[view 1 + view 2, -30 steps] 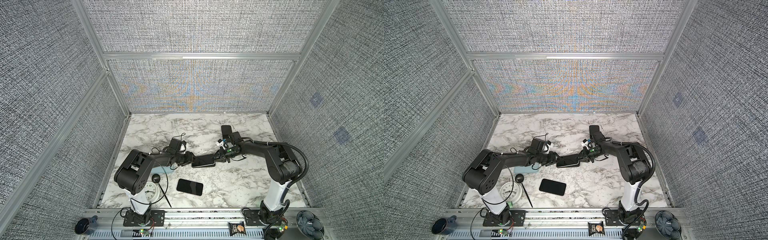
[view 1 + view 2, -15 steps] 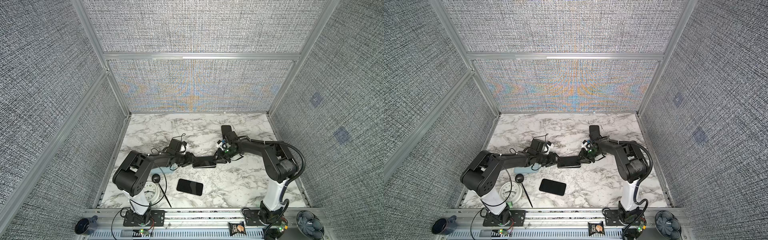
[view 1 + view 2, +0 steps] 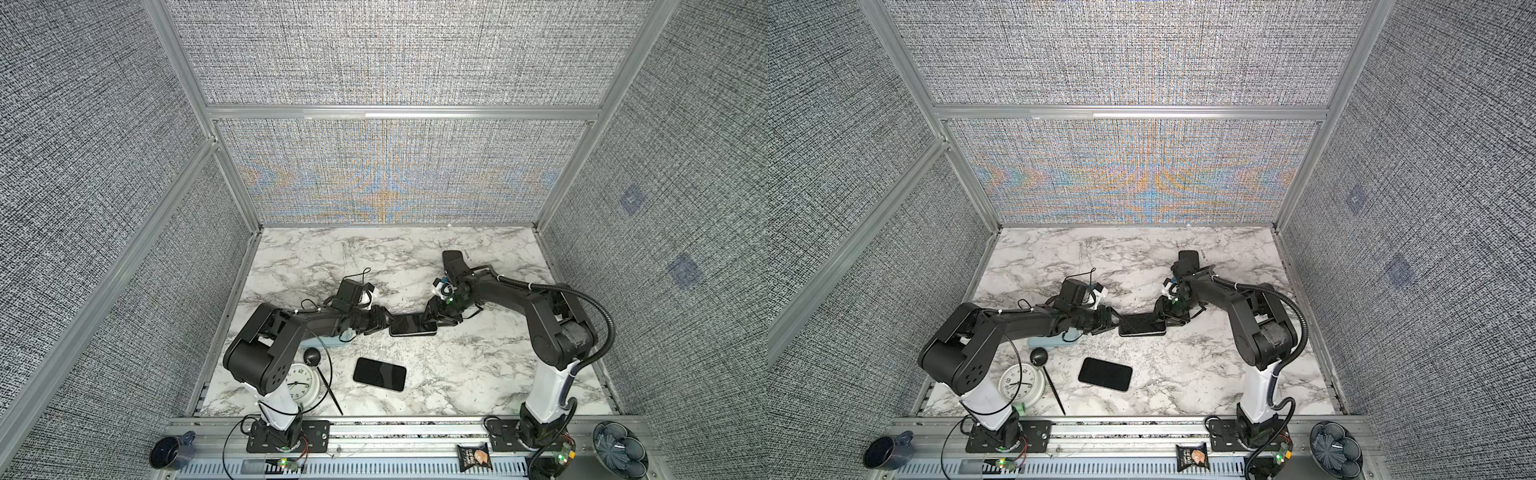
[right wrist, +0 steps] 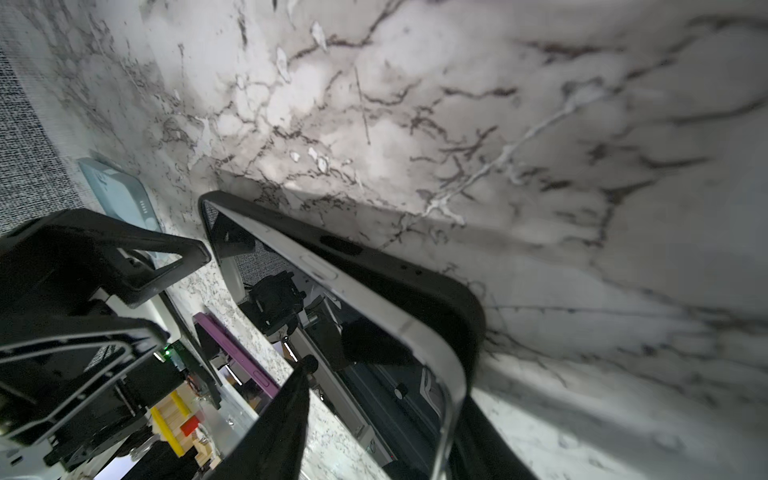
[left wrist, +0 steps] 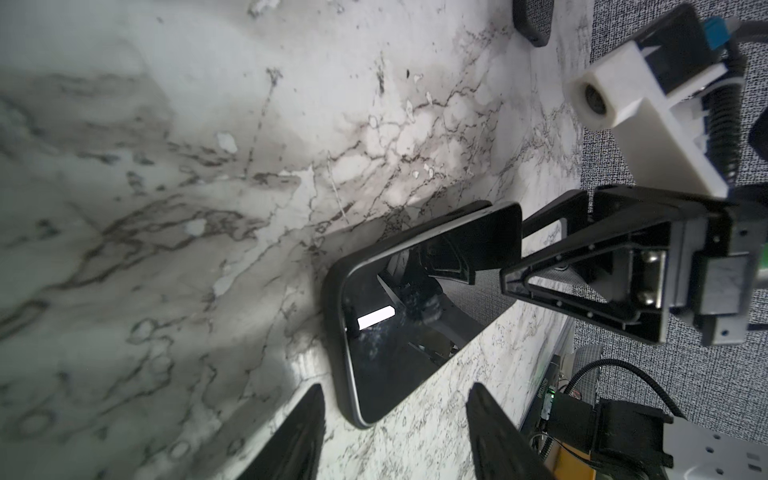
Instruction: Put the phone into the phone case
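Top view, left to right: find left gripper (image 3: 387, 326) spread, grasping nothing, at one end of phone (image 3: 413, 323) lying on table (image 3: 478, 374) in phone case (image 4: 415, 286), one edge riding proud; note right gripper (image 3: 432, 323) just gone from pinched to spread, releasing it—seating likely unfinished.

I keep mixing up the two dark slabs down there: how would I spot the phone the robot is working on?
On the white marble tabletop, look to the middle. The phone lies between the left end effector and right end effector, resting in a black phone case; the other phone lies alone nearer the front.
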Controlling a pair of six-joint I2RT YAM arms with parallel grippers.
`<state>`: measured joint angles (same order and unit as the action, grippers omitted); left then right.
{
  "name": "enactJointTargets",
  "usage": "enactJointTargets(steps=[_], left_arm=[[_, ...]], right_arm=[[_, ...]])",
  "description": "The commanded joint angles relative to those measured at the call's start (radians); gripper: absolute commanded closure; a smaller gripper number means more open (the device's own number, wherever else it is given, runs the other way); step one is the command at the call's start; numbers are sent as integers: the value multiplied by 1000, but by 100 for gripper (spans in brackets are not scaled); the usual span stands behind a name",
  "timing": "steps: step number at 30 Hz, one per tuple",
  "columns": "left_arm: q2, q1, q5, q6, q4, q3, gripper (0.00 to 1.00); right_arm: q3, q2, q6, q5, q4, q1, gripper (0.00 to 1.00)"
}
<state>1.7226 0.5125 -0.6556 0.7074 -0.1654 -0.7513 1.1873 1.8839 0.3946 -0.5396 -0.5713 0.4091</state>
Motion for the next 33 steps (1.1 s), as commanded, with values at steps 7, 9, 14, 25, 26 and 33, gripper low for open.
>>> enactJointTargets(steps=[7,9,14,25,26,33], left_arm=[[1,-1,-9,-5,-25,3,44],[-4,-1,-1,-6,-17,5,44],[-14,1,8,-4,30,1,44],[-6,63,99,-20,314,-81,51],[-2,65,105,-22,329,-88,53],[16,77,154,-50,434,-162,62]], right_arm=[[61,-26,-21,187,-153,40,39],[64,-31,-23,209,-161,43,39],[46,-73,-12,261,-175,57,40],[-46,-143,24,273,-104,76,51],[-46,-144,24,268,-101,76,51],[-46,-133,19,239,-71,79,54]])
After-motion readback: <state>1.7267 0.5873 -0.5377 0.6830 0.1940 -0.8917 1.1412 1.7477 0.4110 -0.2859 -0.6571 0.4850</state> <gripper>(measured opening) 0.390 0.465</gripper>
